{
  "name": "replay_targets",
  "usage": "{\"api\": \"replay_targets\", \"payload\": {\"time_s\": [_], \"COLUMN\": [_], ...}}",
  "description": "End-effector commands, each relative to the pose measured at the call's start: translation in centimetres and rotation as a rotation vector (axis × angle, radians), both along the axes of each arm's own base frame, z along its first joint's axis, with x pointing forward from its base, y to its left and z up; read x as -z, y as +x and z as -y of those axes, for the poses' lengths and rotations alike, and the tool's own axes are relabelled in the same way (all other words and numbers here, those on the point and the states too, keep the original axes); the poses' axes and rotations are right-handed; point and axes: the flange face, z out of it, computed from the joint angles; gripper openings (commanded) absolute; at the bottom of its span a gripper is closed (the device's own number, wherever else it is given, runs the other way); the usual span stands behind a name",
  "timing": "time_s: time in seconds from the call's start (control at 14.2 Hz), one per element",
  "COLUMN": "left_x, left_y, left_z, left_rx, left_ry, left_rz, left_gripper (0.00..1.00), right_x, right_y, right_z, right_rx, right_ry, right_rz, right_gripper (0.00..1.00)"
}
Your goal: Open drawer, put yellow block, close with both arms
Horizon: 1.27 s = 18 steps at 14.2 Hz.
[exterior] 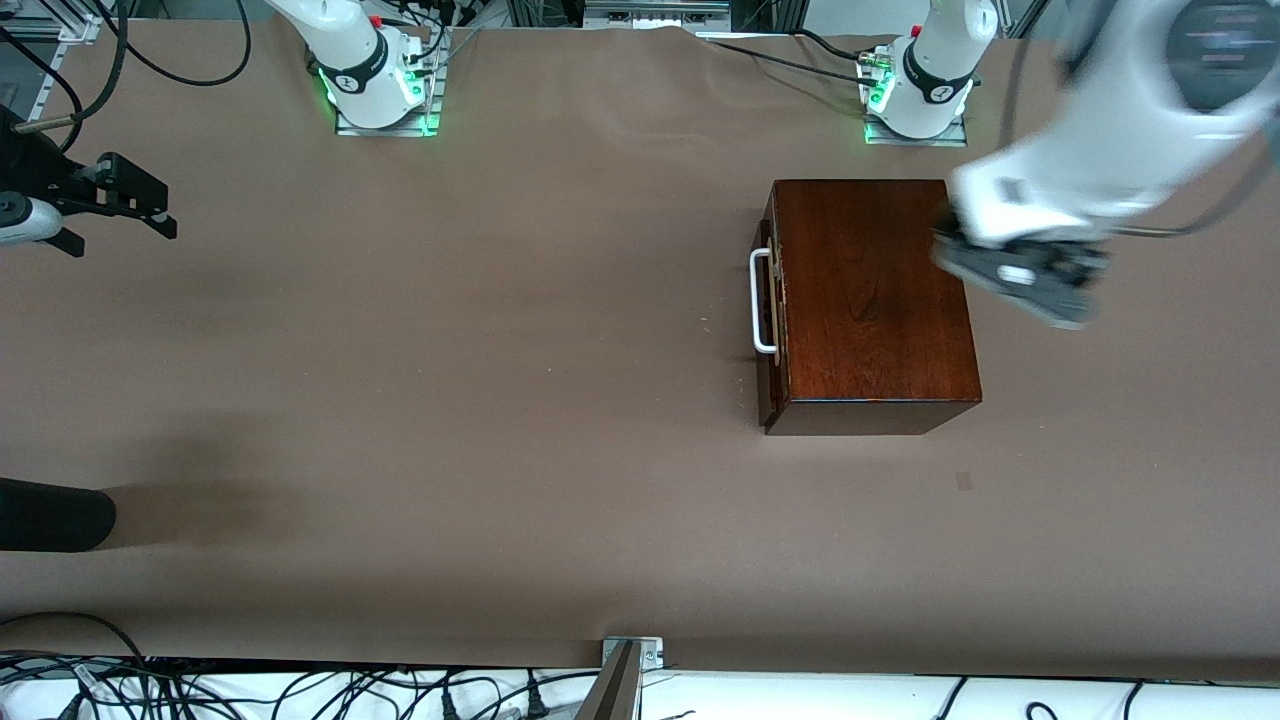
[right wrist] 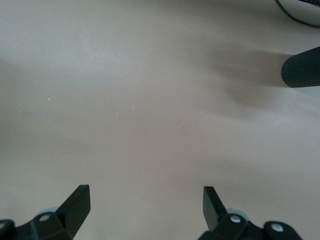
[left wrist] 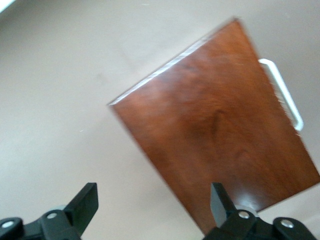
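Drawer (exterior: 768, 300): shut, white handle (exterior: 760, 302) facing right arm's end. Left gripper (left wrist: 152, 207): fingers spread, empty, over wooden box (exterior: 875, 300) edge. Right gripper (right wrist: 145, 207): released, over bare table (exterior: 450, 350), waiting.

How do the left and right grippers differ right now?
The left gripper hangs over the edge of the wooden box at the left arm's end of the table; the right gripper is over bare table at the right arm's end. The left wrist view shows the box top and the white handle; the right wrist view shows mostly tabletop. Both are black, open and hold nothing.
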Motion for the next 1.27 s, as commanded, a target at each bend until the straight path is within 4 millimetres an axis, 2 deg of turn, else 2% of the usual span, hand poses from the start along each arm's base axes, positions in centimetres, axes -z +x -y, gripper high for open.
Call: {"api": "replay_targets", "payload": {"time_s": [0.0, 0.14, 0.21, 0.42, 0.63, 1.2], "left_x": [-1.0, -0.6, -0.8, -0.5, 0.2, 0.1], "left_y": [1.3, 0.8, -0.1, -4.7, -4.4, -4.2], "left_z": [-6.1, -8.3, -9.4, -9.7, -9.6, -9.4], "left_rx": [-0.185, -0.334, -0.366, -0.390, -0.382, -0.377], "left_ry": [-0.039, -0.079, -0.121, -0.134, -0.128, -0.123], "left_rz": [0.035, 0.068, 0.113, 0.200, 0.185, 0.179], "left_gripper": [1.00, 1.00, 1.00, 1.00, 1.00, 1.00], "right_x": [-0.6, -0.6, -0.6, -0.6, -0.6, -0.6], "right_y": [-0.3, -0.3, -0.3, -0.3, -0.3, -0.3], "right_z": [0.0, 0.0, 0.0, 0.0, 0.0, 0.0], "right_rx": [0.006, 0.006, 0.006, 0.006, 0.006, 0.005], "right_ry": [0.013, 0.013, 0.013, 0.013, 0.013, 0.012], "right_rz": [-0.001, -0.001, -0.001, -0.001, -0.003, -0.008], "right_gripper": [1.00, 1.00, 1.00, 1.00, 1.00, 1.00]}}
